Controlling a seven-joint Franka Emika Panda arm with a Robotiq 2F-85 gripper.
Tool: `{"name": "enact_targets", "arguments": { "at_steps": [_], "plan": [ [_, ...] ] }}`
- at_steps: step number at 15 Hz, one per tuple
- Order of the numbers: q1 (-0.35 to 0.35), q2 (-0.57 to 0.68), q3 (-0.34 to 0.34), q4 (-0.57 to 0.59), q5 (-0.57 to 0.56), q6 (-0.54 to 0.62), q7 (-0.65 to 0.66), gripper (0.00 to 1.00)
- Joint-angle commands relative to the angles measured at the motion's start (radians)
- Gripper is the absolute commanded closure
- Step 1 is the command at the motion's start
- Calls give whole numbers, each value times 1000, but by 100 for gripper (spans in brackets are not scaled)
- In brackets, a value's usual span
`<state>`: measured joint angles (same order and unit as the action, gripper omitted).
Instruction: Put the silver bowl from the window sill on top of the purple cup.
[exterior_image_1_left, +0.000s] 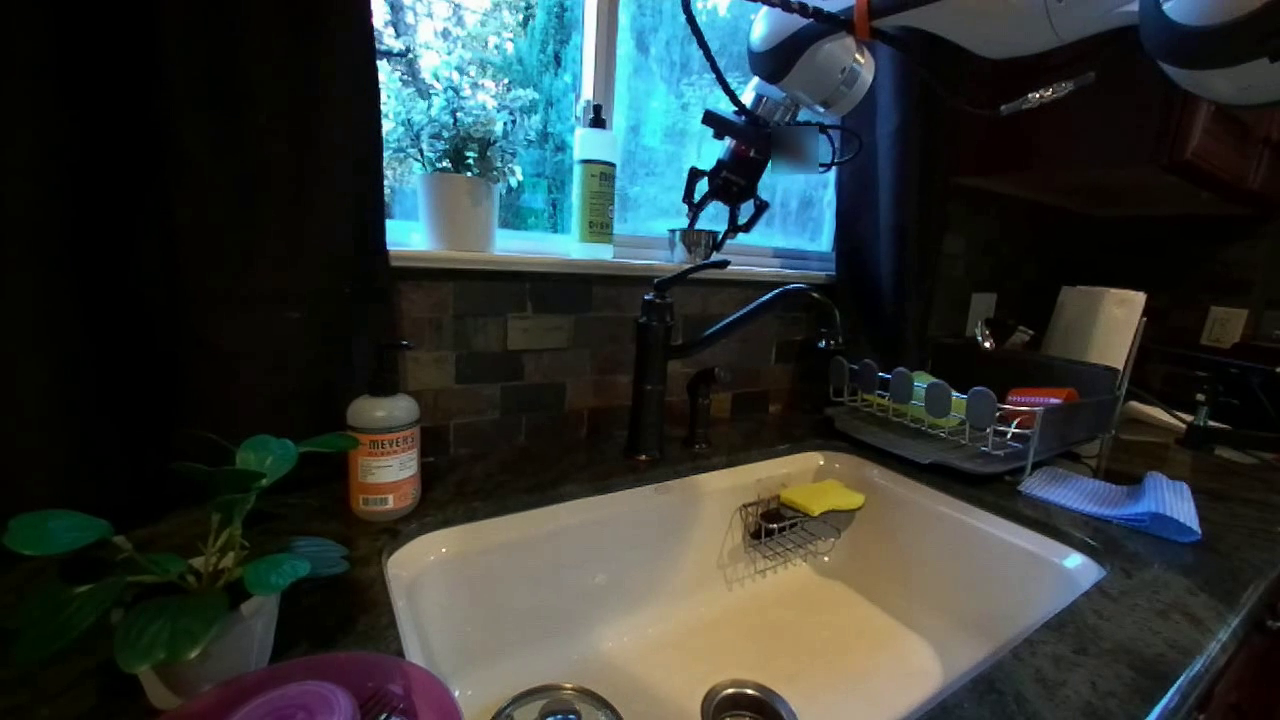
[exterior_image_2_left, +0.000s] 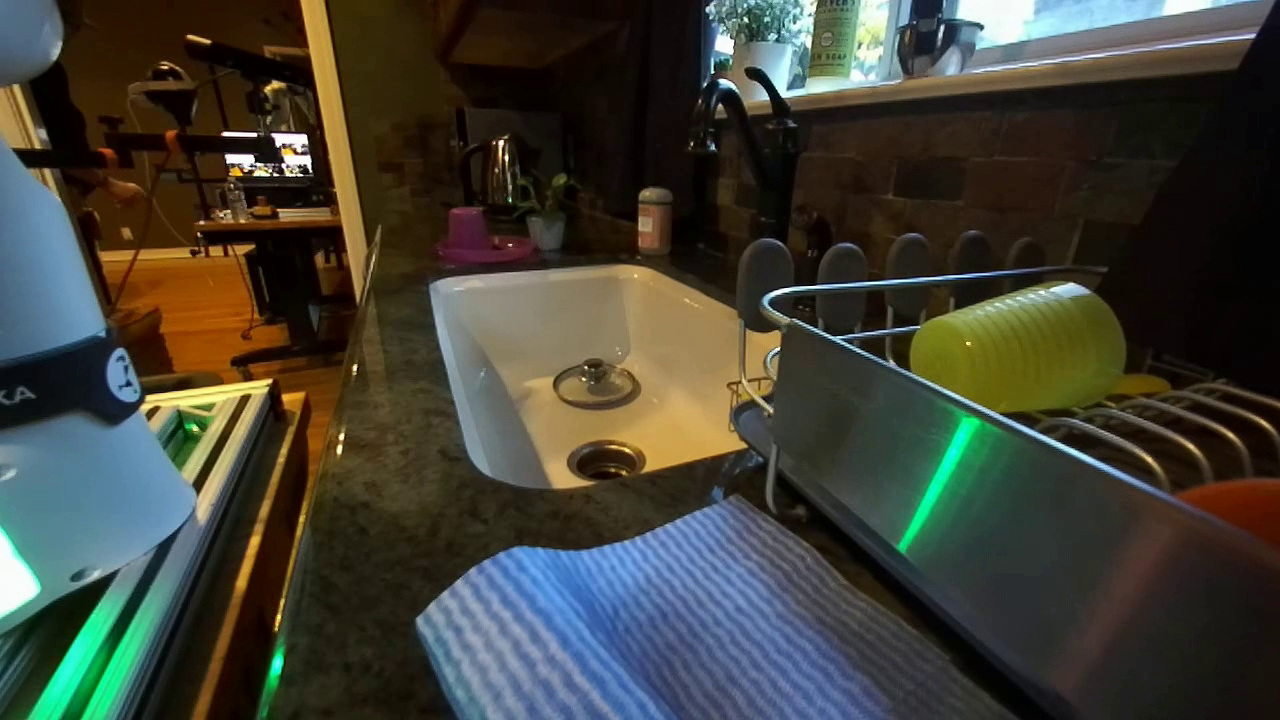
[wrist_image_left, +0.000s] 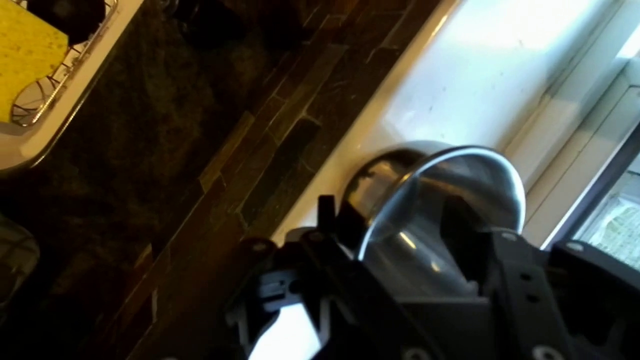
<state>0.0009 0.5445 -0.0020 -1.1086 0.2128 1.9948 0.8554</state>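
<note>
Nearest the lens in the wrist view: the gripper (wrist_image_left: 392, 215), fingers (wrist_image_left: 326, 215) apart, astride the wall of the silver bowl (wrist_image_left: 415, 250), with a tip outside and a tip over the mouth. Contact with the metal impossible to tell. Bowl standing on the window sill (wrist_image_left: 450, 95), above stone tiles (wrist_image_left: 295, 150). Shiny inside, streaked with light, plain in the wrist view. Well apart from it, in an exterior view, the purple cup (exterior_image_2_left: 467, 229), set on a magenta dish (exterior_image_2_left: 515, 248) near the sink (exterior_image_2_left: 560, 315). Fork tines (exterior_image_1_left: 385, 708) on that dish, only in an exterior view. Steel kettle (exterior_image_2_left: 500, 170) and lit monitor (exterior_image_2_left: 285, 155), likewise only in an exterior view. Yellow sponge (exterior_image_1_left: 822, 497) at the sink, in an exterior view and the wrist view. Legible: “MEYER'S” on the orange-labelled bottle (exterior_image_1_left: 385, 455); “DISH” and “SOAP”, across both exterior views, on the yellow-labelled bottle (exterior_image_1_left: 596, 195) on the sill; “KA” by a round logo on the dark band (exterior_image_2_left: 60, 382) of the white arm (exterior_image_2_left: 80, 480). Smaller print too fine to make out.
</note>
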Motion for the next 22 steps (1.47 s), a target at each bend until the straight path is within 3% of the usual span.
{"name": "enact_targets", "arguments": {
  "at_steps": [1,5,11,17,22],
  "plan": [
    [4,45,-5,75,-3,-51,50,73],
    [16,6,-15,42,-36,-62,68,100],
    [13,-103,-23,-96,-64,-84,73,98],
    [30,-279,33,-306,-64,-65,-154,98],
    [86,-372,76,-358,-70,-151,-293,98]
  ]
}}
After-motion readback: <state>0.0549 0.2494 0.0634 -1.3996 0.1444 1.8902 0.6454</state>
